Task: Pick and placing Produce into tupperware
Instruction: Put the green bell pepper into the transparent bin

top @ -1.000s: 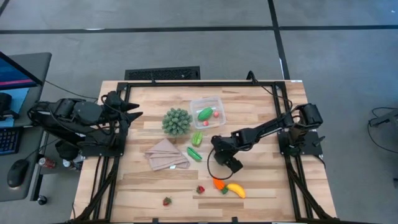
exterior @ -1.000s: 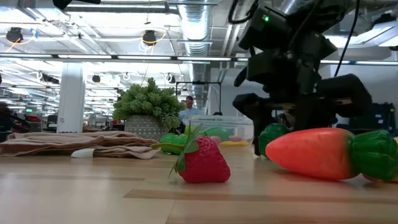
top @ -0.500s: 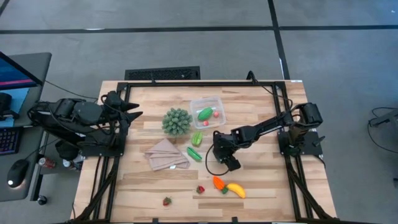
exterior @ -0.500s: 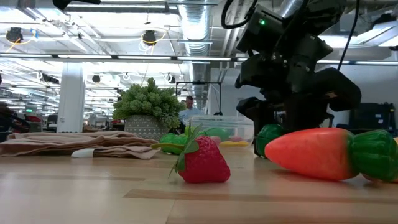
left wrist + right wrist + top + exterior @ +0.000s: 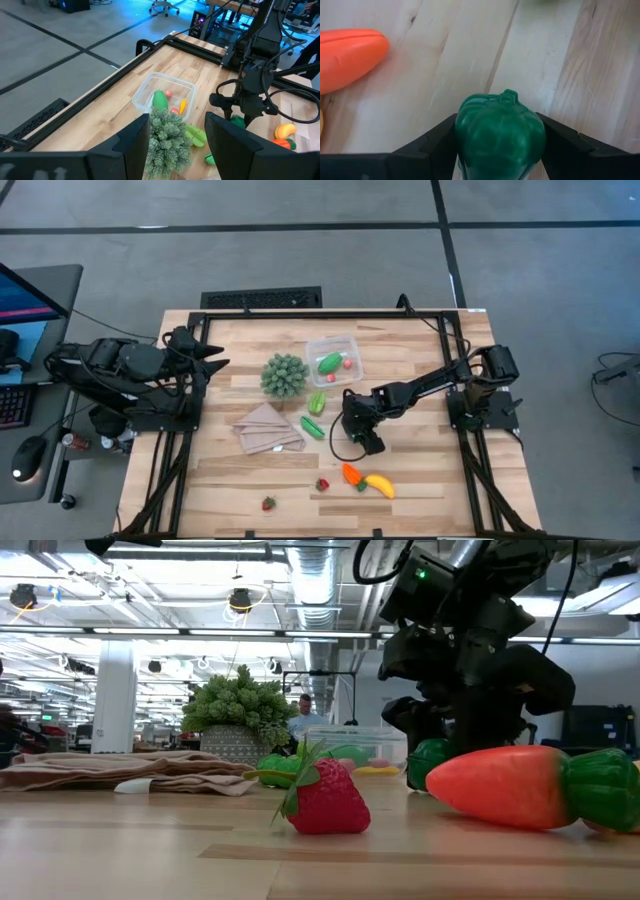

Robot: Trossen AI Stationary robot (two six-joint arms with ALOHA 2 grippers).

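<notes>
Right end effector (image 5: 366,442) sits low over the bench (image 5: 420,490), near its middle, with both fingers bracketing a dark green toy pepper (image 5: 500,135). In the right wrist view we see each finger pressed against a side of the pepper, so we judge it clamped on it. We can see from the low view that the pepper is resting on the wood.

Left end effector (image 5: 177,140) waits at the left edge of the bench, its fingers apart and holding nothing.

The tupperware (image 5: 334,360) stands toward the far side of the bench, well apart from the right end effector. It already contains a green piece and small red and orange bits. A spiky green ball (image 5: 284,374) stands just beside it, with two green pods (image 5: 315,412) between ball and right arm. The carrot (image 5: 351,475) and banana (image 5: 380,486) lie near the pepper, and two strawberries (image 5: 322,484) lie farther toward the near edge.

Risks we note:
- The pepper is rounded and glossy; a hold on its bulge may let it squirt out during the lift.
- A low carry toward the container may strike the pods or tip the light container.
- Releasing off-centre may bounce the pepper off the rim.
</notes>
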